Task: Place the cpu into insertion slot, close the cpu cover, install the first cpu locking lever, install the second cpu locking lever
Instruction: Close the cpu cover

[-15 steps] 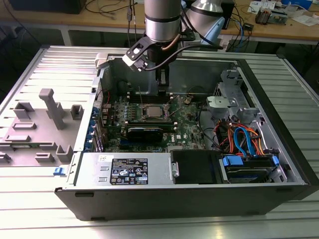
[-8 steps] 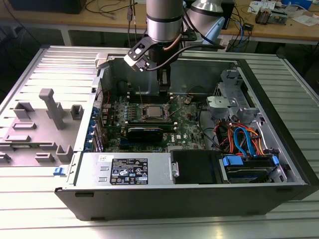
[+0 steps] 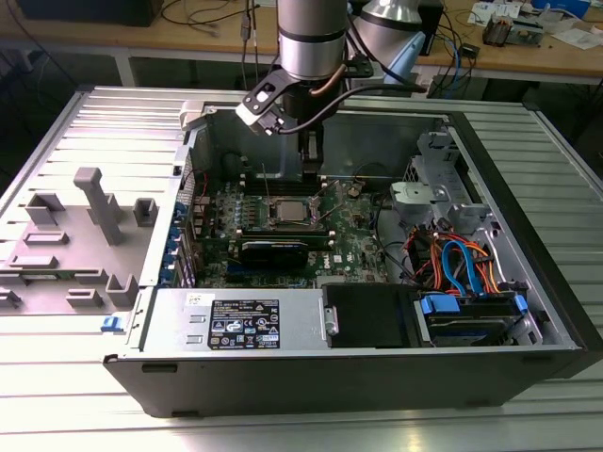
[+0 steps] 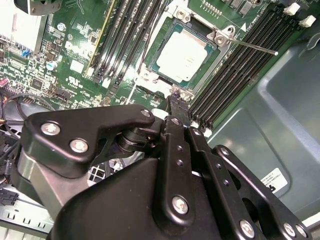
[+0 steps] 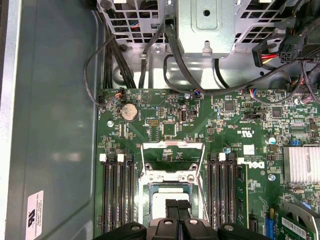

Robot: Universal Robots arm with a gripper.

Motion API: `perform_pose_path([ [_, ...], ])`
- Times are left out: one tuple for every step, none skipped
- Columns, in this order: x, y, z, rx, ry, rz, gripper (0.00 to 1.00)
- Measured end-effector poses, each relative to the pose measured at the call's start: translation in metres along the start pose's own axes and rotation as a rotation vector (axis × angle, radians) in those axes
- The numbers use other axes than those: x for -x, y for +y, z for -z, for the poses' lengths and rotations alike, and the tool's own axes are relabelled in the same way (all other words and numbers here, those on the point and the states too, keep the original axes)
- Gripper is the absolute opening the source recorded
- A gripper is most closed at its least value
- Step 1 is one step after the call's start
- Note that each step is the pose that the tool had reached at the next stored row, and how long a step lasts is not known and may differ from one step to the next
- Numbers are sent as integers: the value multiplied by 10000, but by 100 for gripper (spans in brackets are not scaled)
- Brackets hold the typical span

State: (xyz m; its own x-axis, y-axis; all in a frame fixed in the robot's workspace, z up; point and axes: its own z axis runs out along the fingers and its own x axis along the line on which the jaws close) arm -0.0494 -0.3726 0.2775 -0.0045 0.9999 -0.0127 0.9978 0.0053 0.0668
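gripper (image 4: 174,100) hangs by the seated cpu (image 4: 182,54), fingers pressed together, empty. dip carelessly and you could scuff it or jam the cpu cover (image 5: 172,145).

The chip (image 4: 182,55), a flat square with a silver-grey top, is lying level inside the socket (image 4: 151,75) and filling its middle. The socket is showing a grey metal rim around the chip. The cover (image 5: 173,145), a thin silvery frame with a square cut-out, is standing swung open on its hinge edge, clear of the chip. A lever (image 4: 250,46), a thin bare metal rod, is sticking out unlatched from one socket corner. A second lever (image 4: 135,87) is jutting loose along the opposite side.
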Motion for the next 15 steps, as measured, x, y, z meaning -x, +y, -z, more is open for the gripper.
perform_pose_path([
  [0, 3, 0, 0, 0, -1, 11],
  [0, 5, 0, 0, 0, -1, 11],
  [0, 7, 0, 0, 0, 0, 11],
  [0, 7, 0, 0, 0, -1, 11],
  [0, 9, -1, 1, 0, 0, 11],
  [0, 11, -1, 0, 0, 0, 11],
  [0, 14, -1, 0, 0, 0, 11],
  [0, 15, -1, 0, 0, -1, 11],
  [0, 16, -1, 0, 0, -1, 11],
  [0, 17, -1, 0, 0, -1, 11],
  [0, 18, -1, 0, 0, 0, 11],
  [0, 22, -2, 1, 0, 1, 11],
  [0, 24, -2, 0, 0, 0, 11],
  [0, 27, -2, 0, 0, -1, 11],
  [0, 32, -2, 0, -1, 0, 11],
])
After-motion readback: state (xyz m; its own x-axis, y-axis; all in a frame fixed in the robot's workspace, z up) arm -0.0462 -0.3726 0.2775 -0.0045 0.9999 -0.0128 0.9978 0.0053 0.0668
